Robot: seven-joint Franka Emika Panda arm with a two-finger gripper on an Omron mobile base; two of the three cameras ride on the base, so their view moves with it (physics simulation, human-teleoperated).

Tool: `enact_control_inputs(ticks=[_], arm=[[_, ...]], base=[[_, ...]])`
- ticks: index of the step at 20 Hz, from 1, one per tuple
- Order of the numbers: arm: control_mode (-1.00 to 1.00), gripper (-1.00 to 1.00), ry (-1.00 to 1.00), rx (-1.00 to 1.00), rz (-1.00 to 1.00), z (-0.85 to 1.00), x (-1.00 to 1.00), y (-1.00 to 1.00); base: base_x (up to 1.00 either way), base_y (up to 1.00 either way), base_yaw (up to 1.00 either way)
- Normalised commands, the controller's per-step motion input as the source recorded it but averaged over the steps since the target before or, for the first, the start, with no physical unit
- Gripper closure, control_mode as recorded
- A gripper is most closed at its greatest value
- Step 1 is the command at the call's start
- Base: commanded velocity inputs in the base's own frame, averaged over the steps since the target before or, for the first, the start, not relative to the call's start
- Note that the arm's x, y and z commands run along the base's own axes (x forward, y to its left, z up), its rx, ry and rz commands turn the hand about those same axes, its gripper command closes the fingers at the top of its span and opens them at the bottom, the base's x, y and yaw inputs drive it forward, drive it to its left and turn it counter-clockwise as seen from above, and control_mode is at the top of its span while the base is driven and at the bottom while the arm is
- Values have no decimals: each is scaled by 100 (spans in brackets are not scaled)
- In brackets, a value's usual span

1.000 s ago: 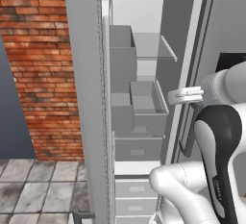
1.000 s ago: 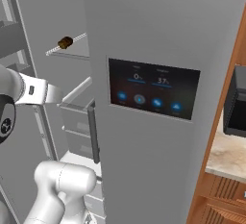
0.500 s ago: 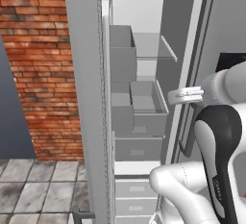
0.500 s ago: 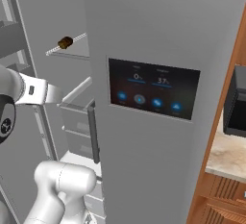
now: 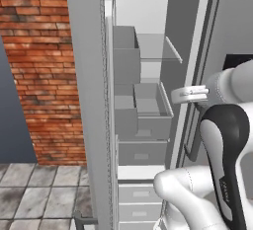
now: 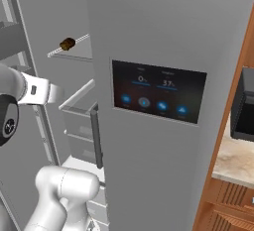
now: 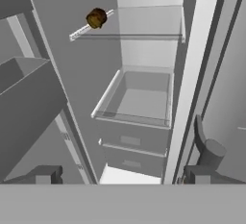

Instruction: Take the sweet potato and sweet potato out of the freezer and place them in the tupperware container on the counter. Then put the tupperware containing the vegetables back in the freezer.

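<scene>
You're approaching with fingers (image 7: 120,174) spread (holding nothing); the sweet potato (image 7: 96,18) on the shelf (image 7: 144,36) edge risks rolling off.

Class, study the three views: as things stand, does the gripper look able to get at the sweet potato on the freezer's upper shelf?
Probably yes. The freezer door stands open, and the sweet potato sits at the left edge of the shelf with nothing before it. The gripper faces inside, lower down, so it must rise.

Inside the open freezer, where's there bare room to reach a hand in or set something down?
The clear bin under the glass shelf looks bare and open on top. The shelf is free from its middle toward the inner wall; only its left edge holds a sweet potato.
</scene>
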Motion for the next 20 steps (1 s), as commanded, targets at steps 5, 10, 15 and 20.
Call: enact_control_inputs(ticks=[5,10,15,20], arm=[[-100,-100,1,0,0,32,4,8],[-100,-100,1,0,1,19,0,0],[-100,-100,0,0,1,0,9,0],[-100,-100,1,0,0,0,30,0]], base=[[0,0,0],[0,0,0],[0,0,0],[0,0,0]])
